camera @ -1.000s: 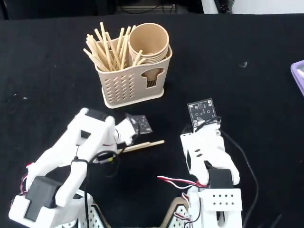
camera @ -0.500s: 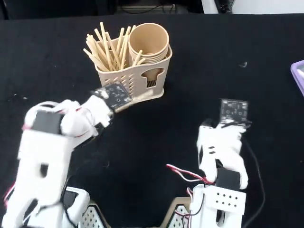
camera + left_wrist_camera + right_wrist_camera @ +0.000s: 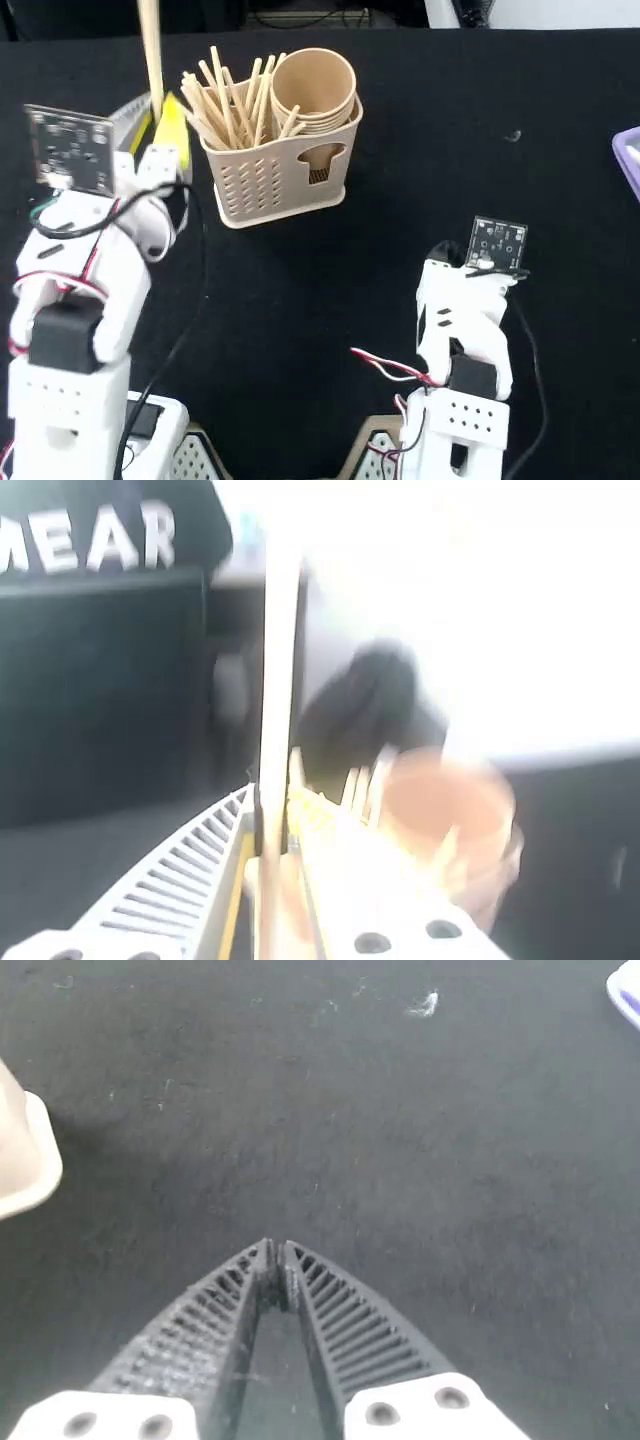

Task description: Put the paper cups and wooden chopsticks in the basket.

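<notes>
Chopstick (image 3: 151, 45) upright, clamped in my left gripper (image 3: 157, 120), just left of basket (image 3: 280, 180); basket holds loose sticks (image 3: 225, 100) and stacked paper cups (image 3: 313, 85); right gripper (image 3: 275, 1260) pinched closed on nothing, low over black table (image 3: 560, 200).

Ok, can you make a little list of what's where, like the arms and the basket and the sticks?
left gripper: shut on the held chopstick, raised beside the basket
held chopstick: upright, sticking up out of the gripper
basket: on the table, bundle of chopsticks in one compartment, stacked paper cups in the other
right gripper: shut, holding nothing, over the table
</notes>
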`<state>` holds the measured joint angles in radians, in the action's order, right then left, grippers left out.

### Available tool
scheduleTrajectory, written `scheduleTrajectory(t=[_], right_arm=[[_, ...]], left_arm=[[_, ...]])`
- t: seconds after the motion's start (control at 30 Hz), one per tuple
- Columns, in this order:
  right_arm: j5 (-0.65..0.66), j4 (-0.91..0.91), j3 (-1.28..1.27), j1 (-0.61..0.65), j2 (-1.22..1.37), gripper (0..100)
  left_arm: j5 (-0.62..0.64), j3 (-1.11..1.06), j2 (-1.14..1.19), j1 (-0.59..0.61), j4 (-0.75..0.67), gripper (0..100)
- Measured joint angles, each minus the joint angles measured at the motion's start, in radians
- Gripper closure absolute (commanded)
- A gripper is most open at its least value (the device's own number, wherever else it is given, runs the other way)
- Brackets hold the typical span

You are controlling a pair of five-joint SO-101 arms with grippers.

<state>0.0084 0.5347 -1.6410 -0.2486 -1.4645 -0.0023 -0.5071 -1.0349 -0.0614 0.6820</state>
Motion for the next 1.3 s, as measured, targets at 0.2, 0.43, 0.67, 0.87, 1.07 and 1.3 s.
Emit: scheduleTrajectory(t=[0.2, 0.43, 0.67, 0.87, 1.07, 1.3], right_arm=[[0.0, -0.003, 0.0, 0.002, 0.0, 98.5], [0.0, -0.003, -0.009, 0.012, 0.0, 98.5], [0.002, -0.006, -0.02, 0.066, 0.0, 98.5], [0.002, -0.006, -0.02, 0.066, 0.0, 98.5], [0.002, -0.006, -0.02, 0.066, 0.0, 98.5], [0.002, -0.006, -0.02, 0.066, 0.0, 98.4]], left_arm=[[0.186, -0.095, 0.14, 0.0, -0.468, 97], [0.281, -0.064, 0.396, 0.0, -0.58, 97], [0.296, -0.041, 0.511, 0.0, -0.583, 97], [0.296, -0.091, 0.511, -0.017, -0.583, 84], [0.296, -0.098, 0.512, -0.018, -0.583, 85], [0.296, -0.121, 0.431, -0.02, -0.563, 85]])
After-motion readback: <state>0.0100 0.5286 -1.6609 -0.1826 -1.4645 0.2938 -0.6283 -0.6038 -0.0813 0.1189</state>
